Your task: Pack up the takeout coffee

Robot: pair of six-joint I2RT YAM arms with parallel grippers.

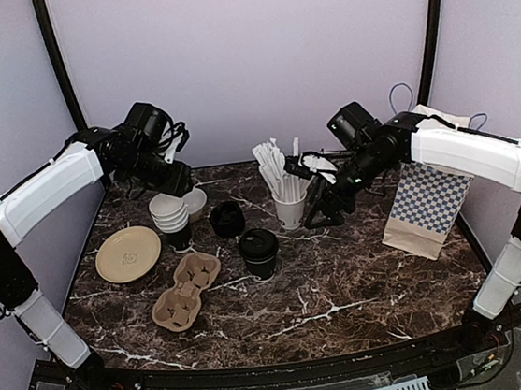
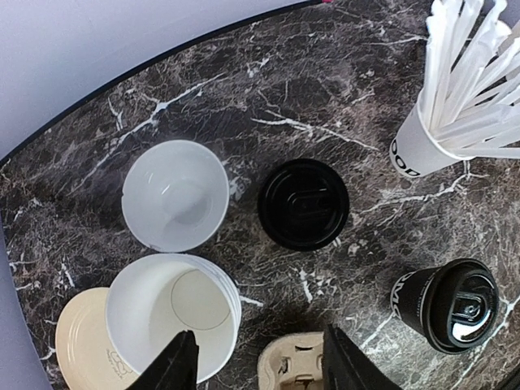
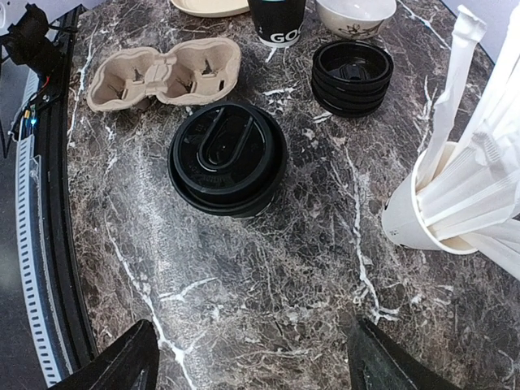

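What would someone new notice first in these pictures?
Probably the lidded black coffee cup standing in the middle, just right of a cardboard cup carrier. Behind it is a white cup bristling with straws, and at the right edge a checked paper bag.

top external: high behind arms, facing table. wrist views: closer, looking down; both share lidded cup (image 2: 448, 304).
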